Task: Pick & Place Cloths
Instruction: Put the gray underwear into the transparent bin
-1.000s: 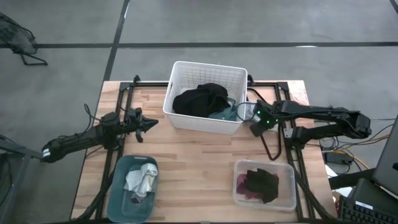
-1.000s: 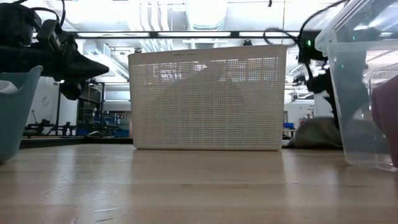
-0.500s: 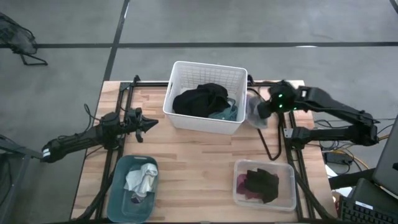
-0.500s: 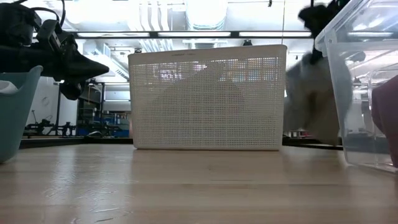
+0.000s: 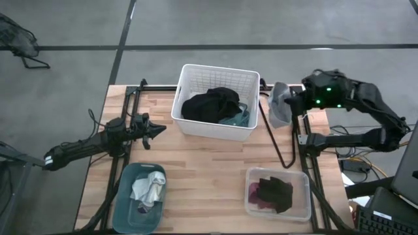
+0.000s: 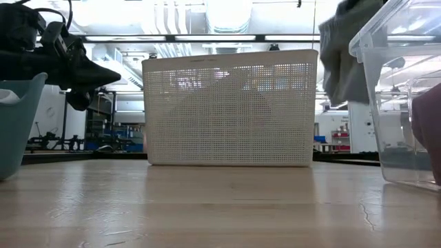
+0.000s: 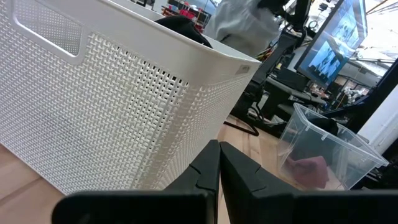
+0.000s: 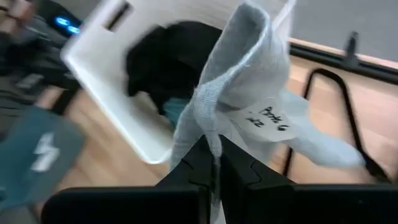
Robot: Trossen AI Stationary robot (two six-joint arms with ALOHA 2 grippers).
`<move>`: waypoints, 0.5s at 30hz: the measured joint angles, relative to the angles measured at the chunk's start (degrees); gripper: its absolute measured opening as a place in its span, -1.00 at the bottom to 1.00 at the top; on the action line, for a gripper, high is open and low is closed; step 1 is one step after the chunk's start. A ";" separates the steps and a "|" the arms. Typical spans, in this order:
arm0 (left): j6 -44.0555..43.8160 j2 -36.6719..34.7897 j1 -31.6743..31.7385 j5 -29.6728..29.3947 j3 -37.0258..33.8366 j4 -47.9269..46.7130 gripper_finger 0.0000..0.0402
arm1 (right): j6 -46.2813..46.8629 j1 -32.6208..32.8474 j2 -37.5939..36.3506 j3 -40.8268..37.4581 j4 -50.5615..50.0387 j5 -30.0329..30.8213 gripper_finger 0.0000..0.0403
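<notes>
My right gripper (image 5: 292,104) hangs high over the table's far right, just right of the white basket (image 5: 196,75), shut on a light grey cloth (image 8: 249,93) that bears a handwritten tag. In the low view that grey cloth (image 6: 341,55) hangs clear of the tabletop. A black cloth (image 5: 210,104) and a teal one (image 5: 238,119) lie in the basket. My left gripper (image 5: 162,130) waits shut and level, left of the basket. A white-grey cloth (image 5: 149,189) lies in the teal bin (image 5: 124,209). Black and maroon cloths (image 5: 273,192) lie in the clear bin (image 5: 304,209). My right gripper pinches a bunched fold of the grey cloth (image 8: 208,134) between its two fingers. The fingers come slanting down from the table's right side. The cloth is lifted clear and droops slack past the fingertips, beside the basket's right wall.
A black metal frame runs along the table's edges, with a bent black rod (image 5: 277,143) right of the basket. Bare wood lies between the basket and the two near bins. Cables and equipment sit off the table's right edge.
My right gripper has risen steeply from beside the basket's right wall, drifting toward the table's far right corner and tipping its fingers upward. The grey cloth, which lay heaped on the table there, has come up with it and now hangs clear.
</notes>
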 joint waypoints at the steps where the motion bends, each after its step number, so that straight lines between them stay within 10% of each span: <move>1: 0.00 0.00 0.01 0.01 0.00 0.00 -0.93 | 0.45 0.48 0.00 1.24 0.03 -0.38 -0.96; 15: -0.01 0.00 0.01 0.02 0.00 0.00 -0.93 | -0.84 13.97 4.47 13.26 3.40 -2.70 -0.96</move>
